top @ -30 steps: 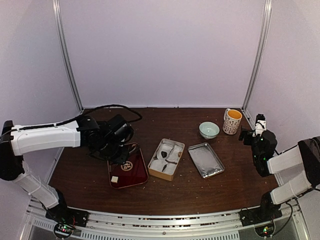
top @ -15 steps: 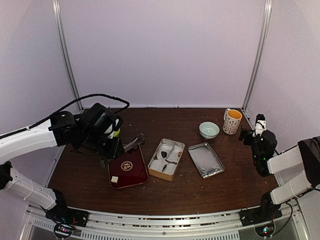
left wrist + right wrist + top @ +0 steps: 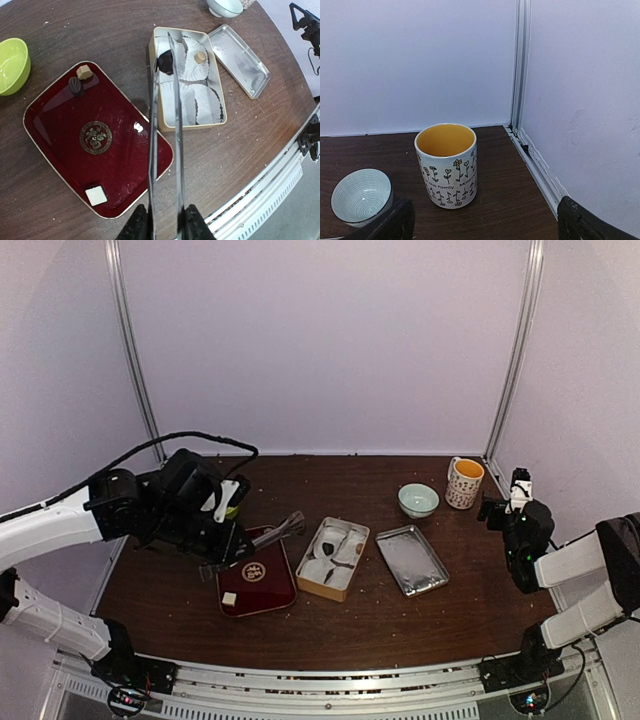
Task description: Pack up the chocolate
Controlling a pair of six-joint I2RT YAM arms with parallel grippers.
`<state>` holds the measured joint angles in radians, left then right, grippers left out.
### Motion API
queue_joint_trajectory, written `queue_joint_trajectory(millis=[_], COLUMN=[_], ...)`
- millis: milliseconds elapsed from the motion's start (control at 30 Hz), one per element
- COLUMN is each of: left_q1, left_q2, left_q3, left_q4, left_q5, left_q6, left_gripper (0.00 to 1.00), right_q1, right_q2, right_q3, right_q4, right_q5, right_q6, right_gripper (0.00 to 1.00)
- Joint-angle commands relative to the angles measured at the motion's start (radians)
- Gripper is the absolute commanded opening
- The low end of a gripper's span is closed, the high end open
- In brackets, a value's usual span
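From above, the left gripper [image 3: 228, 540] clamps tongs [image 3: 280, 531] that reach toward the tin [image 3: 322, 589]. In the left wrist view, the tongs are empty, and one chocolate [image 3: 165, 62] already lies in one of the tin's paper cups. A second chocolate [image 3: 76, 86] waits on the red tray [image 3: 120, 165]. In the right wrist view, the right gripper [image 3: 485, 225] gapes empty near the mug [image 3: 447, 165].

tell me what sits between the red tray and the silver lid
The open tin, lined with white paper cups, lies between the red tray and the silver lid. The top view shows it best.
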<state>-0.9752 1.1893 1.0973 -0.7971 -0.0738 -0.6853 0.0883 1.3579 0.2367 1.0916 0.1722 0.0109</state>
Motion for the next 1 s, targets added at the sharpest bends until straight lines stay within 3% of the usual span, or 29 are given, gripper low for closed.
queue_joint_trajectory(millis=[0,533,867,967], left_q1=[-0.025,-0.086,-0.106,-0.106], left_q2=[-0.002,0.144,0.148,0.129], left_q3=[0.002,0.041,0.053,0.049], left_q4=[0.068,0.012,0.001,-0.002], left_q5=[0.037,0.022,-0.021,-0.047], left_q6=[0.034,0.057,0.053,0.046], left_gripper=[0.23,0.23,0.38,0.38], right_q1=[-0.007,-0.007,-0.007,-0.007], right_q2=[0.002,0.001,0.002,0.001], right_q3=[0.013,0.013,0.013,0.013], right_q4=[0.001,0.001,0.001,0.001], right_q5=[0.009,0.008,0.009,0.009], right_q6=[0.01,0.01,0.01,0.011], right_gripper=[1.0,1.0,1.0,1.0])
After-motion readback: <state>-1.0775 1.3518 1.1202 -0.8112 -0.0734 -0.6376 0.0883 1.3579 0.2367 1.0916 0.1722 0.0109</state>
